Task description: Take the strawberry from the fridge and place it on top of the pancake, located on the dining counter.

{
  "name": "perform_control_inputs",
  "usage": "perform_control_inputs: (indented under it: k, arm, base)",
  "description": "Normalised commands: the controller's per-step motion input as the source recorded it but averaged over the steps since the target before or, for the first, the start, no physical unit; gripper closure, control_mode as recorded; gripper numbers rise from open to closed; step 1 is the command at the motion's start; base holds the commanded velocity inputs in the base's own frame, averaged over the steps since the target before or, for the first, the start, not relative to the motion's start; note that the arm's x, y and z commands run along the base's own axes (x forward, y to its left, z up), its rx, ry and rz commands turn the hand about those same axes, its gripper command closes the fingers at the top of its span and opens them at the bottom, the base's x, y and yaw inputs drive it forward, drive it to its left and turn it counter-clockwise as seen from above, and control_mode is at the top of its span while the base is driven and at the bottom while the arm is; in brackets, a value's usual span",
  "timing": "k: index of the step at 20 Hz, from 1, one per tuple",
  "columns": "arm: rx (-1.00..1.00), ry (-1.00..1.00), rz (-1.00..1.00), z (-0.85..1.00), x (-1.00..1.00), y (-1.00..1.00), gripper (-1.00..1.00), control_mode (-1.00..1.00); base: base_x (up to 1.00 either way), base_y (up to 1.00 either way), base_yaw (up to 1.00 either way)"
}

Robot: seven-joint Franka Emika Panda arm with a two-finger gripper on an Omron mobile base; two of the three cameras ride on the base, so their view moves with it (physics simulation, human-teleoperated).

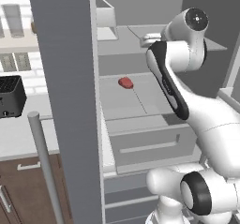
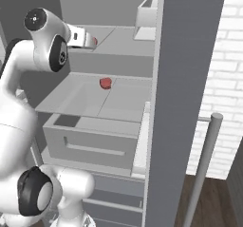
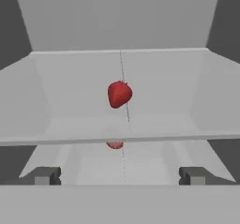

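I have the arm reaching into the open fridge (image 1: 140, 101), its doors swung wide to either side of both base views. In the hand view the gripper (image 3: 120, 175) has its two dark fingertips (image 3: 44, 175) spread as far apart as they go, with nothing between them and nothing in contact.

The strawberry (image 3: 119, 93) sits ahead of the hand, roughly centred between the fingertips but well beyond them, lying on a pale grey shelf (image 3: 70, 92) toward the back of the compartment. A faint red reflection shows just below the shelf's front edge. From the left base view I see another red shape on the middle shelf, to the left of the forearm, while the hand hides the strawberry; the right base view shows the strawberry on the upper shelf, just past the fingertips, and the other red shape on the shelf above the open drawer (image 2: 90, 140).
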Motion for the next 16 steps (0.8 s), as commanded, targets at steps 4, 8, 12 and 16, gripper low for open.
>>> perform_control_inputs:
  k: [4, 8, 12, 16]
  arm:
    - [0.00, 0.05, -0.07, -0.01, 1.00, -0.02, -1.00, -1.00]
    - [0.00, 0.01, -0.06, -0.03, 1.00, 0.00, -1.00, -1.00]
    - [0.00, 0.13, 0.00, -0.18, 0.67, 0.00, -1.00, -1.00]
    - [0.01, 0.18, 0.00, -0.20, 0.34, 0.00, -1.00, -1.00]
  base:
    - [0.00, 0.00, 0.00]
    - [0.00, 0.00, 0.00]
    - [0.00, 0.00, 0.00]
    - [0.00, 0.00, 0.00]
